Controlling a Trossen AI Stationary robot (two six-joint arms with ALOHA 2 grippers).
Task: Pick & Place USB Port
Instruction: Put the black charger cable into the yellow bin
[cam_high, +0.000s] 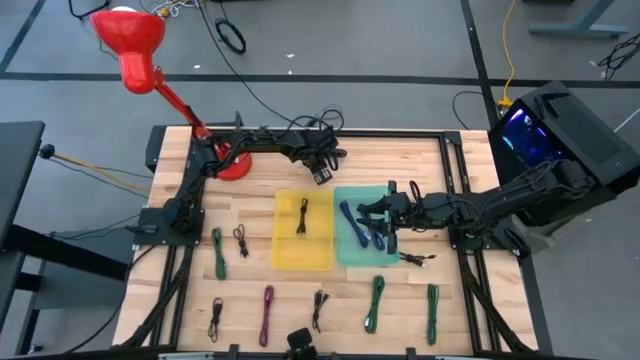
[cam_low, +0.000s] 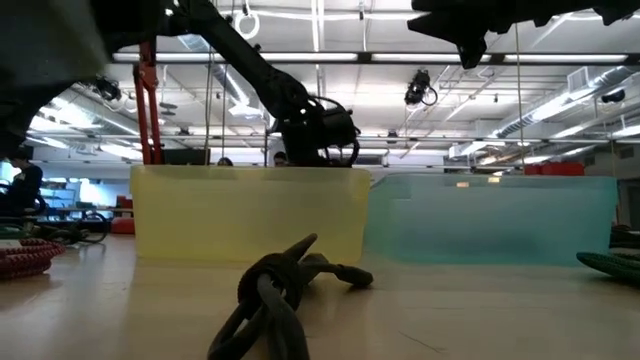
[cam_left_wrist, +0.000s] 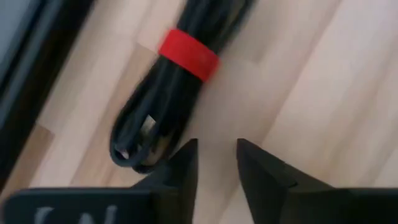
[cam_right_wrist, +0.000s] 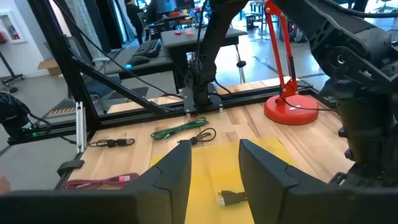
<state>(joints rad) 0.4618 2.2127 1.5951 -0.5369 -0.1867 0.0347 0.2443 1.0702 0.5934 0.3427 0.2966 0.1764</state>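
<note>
A black USB cable bundle (cam_left_wrist: 166, 93), bound with a red band (cam_left_wrist: 188, 53), lies flat on the wooden table near its far edge. My left gripper (cam_left_wrist: 214, 152) (cam_high: 322, 172) points steeply down just above it, open by a narrow gap with bare wood between the fingertips. The bundle's looped end (cam_left_wrist: 138, 144) lies just beside one finger. My right gripper (cam_right_wrist: 214, 158) (cam_high: 378, 214) hovers open and nearly level over the teal tray (cam_high: 345, 255). The yellow tray (cam_high: 290, 255) holds one black cable (cam_high: 303, 216). My left gripper has one fingertip (cam_left_wrist: 185, 159) right next to the bundle's looped end (cam_left_wrist: 149, 163). I cannot tell whether it touches the cable. Nothing lies between the fingers.
Blue cables (cam_high: 352, 226) lie in the teal tray. Green (cam_high: 218, 252), purple (cam_high: 267, 312) and black (cam_high: 319, 308) cables lie scattered along the near half of the table. A red desk lamp (cam_high: 232, 166) stands at the far left, close to my left arm.
</note>
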